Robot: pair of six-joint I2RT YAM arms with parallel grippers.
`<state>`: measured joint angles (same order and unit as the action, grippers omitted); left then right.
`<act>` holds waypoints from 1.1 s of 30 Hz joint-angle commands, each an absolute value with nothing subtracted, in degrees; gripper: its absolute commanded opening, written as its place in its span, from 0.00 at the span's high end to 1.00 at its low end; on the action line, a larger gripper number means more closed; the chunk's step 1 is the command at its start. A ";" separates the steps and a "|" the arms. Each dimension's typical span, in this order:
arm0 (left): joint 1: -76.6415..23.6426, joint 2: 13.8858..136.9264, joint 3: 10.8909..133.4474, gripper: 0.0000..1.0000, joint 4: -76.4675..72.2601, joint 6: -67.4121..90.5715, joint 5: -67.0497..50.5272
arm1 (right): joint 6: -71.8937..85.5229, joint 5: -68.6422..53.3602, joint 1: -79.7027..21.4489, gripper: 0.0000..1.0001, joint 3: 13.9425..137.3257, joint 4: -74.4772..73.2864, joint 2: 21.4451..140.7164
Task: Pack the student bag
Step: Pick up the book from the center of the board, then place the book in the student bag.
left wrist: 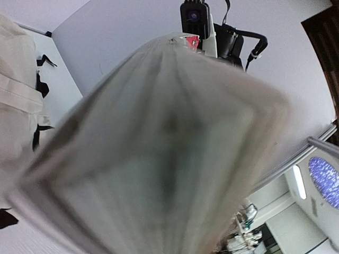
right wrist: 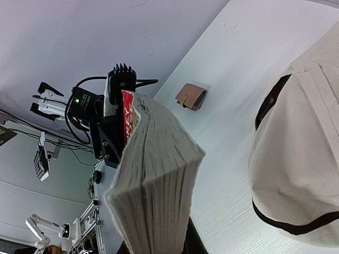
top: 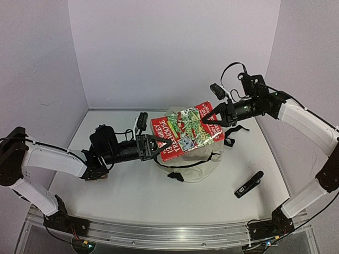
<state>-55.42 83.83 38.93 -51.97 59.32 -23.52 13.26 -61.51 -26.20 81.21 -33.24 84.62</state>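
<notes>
Bearing student bag (top: 197,168), white table (top: 132,190), lilac walls (top: 175,53)

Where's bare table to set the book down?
Bare: near strip between student bag and table front edge, left of the black device. Crowded: centre, left pincer and right pincer holding the book by the bag.

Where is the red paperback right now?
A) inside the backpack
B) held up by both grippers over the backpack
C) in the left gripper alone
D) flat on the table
B: the red paperback hangs above the cream backpack, with the left gripper on one edge and the right gripper on the opposite one.
</notes>
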 commanded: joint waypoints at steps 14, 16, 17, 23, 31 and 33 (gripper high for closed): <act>-55.47 59.08 26.44 1.00 -34.12 65.43 14.02 | -5.27 -24.91 -32.33 0.19 89.23 -38.93 93.43; -55.49 55.33 25.56 1.00 -30.12 66.76 17.79 | -10.71 -18.62 -36.92 0.20 89.76 -41.17 94.58; -55.46 53.64 25.13 1.00 -27.91 67.46 18.91 | -13.19 -15.78 -39.38 0.20 89.82 -42.05 95.24; -55.46 45.38 21.71 1.00 -21.03 71.11 24.88 | -24.52 -3.04 -50.95 0.14 87.45 -44.00 98.73; -55.44 39.89 19.90 1.00 -17.17 71.92 26.65 | -30.81 9.65 -57.77 0.06 85.82 -41.11 105.32; -55.45 38.89 19.71 1.00 -15.58 72.67 27.30 | -31.93 13.48 -59.03 0.02 84.97 -39.38 106.92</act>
<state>-55.50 41.76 19.35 -15.04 71.25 24.48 -26.95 2.31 -56.93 86.55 -41.80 103.70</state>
